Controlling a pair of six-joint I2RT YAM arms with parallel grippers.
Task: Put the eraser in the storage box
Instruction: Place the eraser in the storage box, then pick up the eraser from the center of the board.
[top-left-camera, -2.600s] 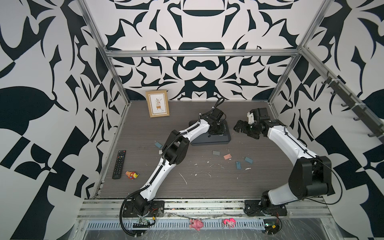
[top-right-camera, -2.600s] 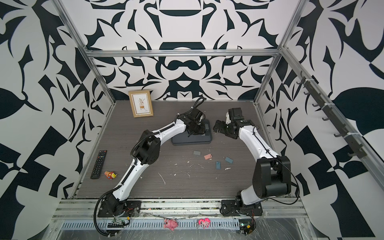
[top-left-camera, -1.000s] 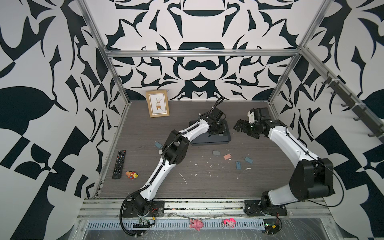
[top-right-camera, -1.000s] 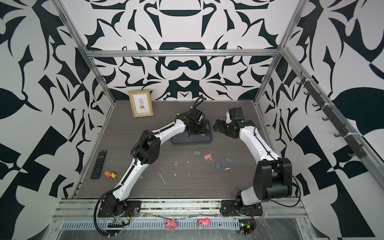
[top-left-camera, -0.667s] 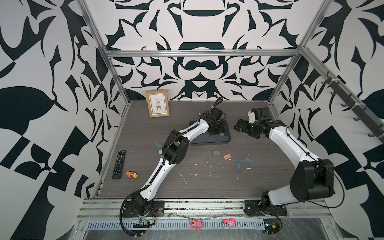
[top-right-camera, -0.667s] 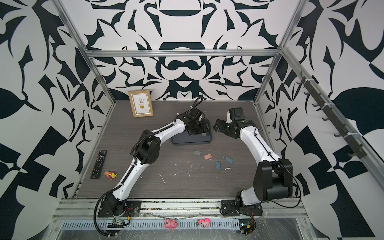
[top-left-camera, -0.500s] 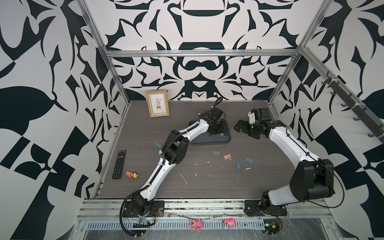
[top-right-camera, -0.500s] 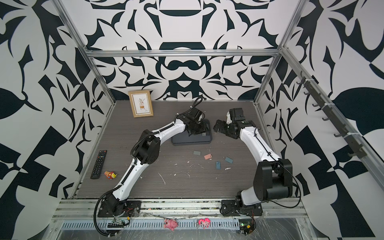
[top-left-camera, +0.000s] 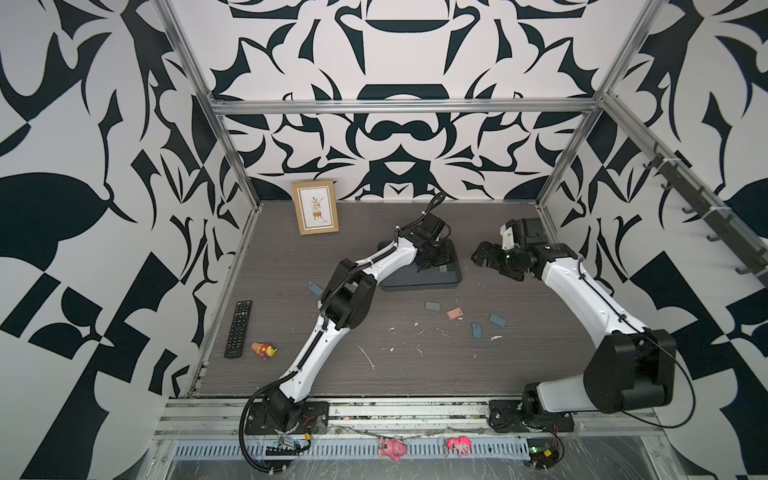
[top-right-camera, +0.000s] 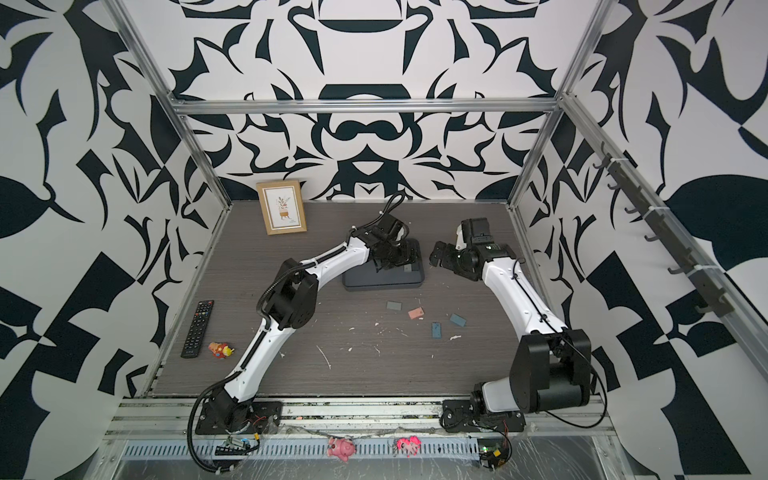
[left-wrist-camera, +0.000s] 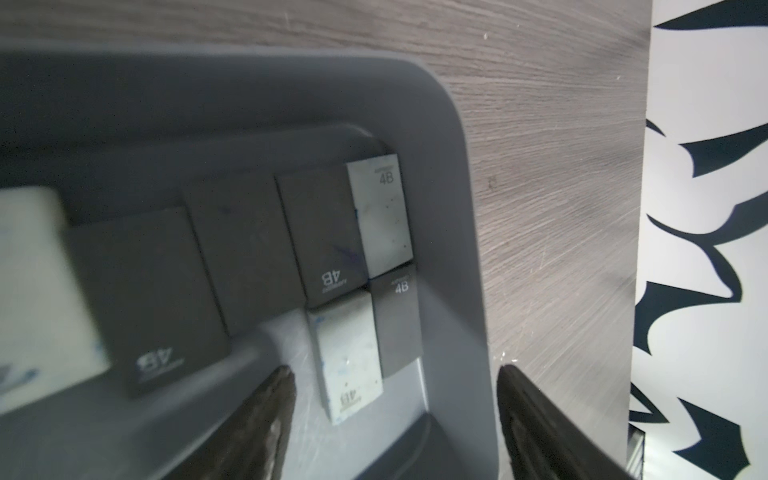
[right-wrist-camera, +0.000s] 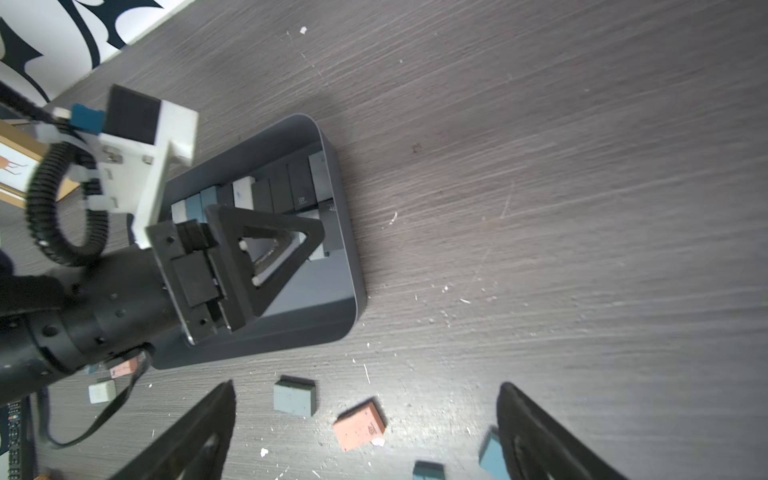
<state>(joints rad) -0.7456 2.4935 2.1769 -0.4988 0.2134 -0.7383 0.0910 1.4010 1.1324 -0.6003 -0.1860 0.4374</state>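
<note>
Left gripper (left-wrist-camera: 395, 399): jaws stood apart over the storage box (top-left-camera: 419, 283), nothing between them; a pale eraser (left-wrist-camera: 349, 365) lay just below, inside the box.
Step in hand: release looked complete; my advice was a straight lift, keeping the fingers off the packed row.
Right gripper (right-wrist-camera: 365, 432): jaws apart, empty, above loose erasers.
Count, left to right on the table: one remote (top-left-camera: 237, 328), one small toy (top-left-camera: 263, 350), one picture frame (top-left-camera: 314, 207), one box, about five loose erasers including a pink eraser (top-left-camera: 455, 312).
</note>
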